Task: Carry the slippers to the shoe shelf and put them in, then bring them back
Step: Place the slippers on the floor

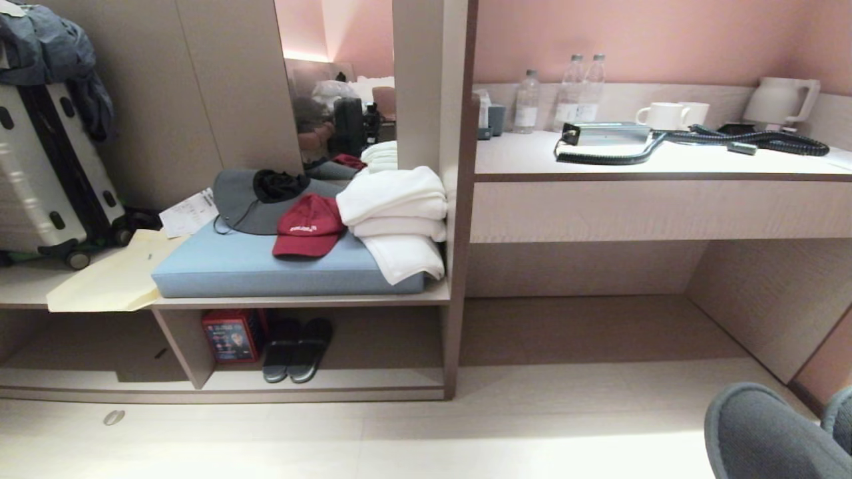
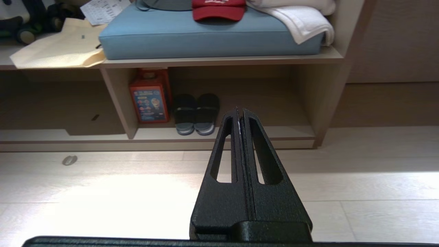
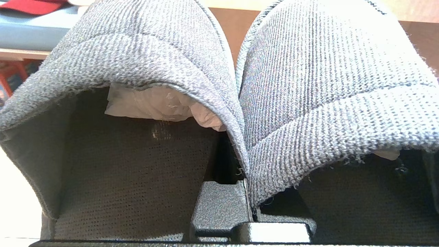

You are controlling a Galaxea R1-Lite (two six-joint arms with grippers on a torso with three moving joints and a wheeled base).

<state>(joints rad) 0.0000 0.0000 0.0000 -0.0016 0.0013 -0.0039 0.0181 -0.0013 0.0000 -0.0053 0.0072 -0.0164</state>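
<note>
The slippers (image 1: pixel 765 436), a grey knitted pair, hang at the lower right corner of the head view, above the pale floor. In the right wrist view they fill the picture side by side, toes pointing away, with paper stuffing inside one slipper (image 3: pixel 137 68). My right gripper (image 3: pixel 245 192) is shut on the two inner edges where the slippers meet; its fingertips are hidden under the fabric. The shoe shelf (image 1: pixel 373 380) lies ahead to the left, under the cushioned bench. My left gripper (image 2: pixel 240 111) is shut and empty, pointing at the shoe shelf (image 2: pixel 274 132) from above the floor.
In the shelf stand a dark pair of slides with pale sole rims (image 1: pixel 296 349) and a red box (image 1: pixel 233 336) beside the upright divider (image 1: pixel 180 346). Above are a blue cushion (image 1: pixel 253 266), a red cap (image 1: pixel 307 226) and white towels (image 1: pixel 399 219). A desk recess (image 1: pixel 599 319) opens to the right.
</note>
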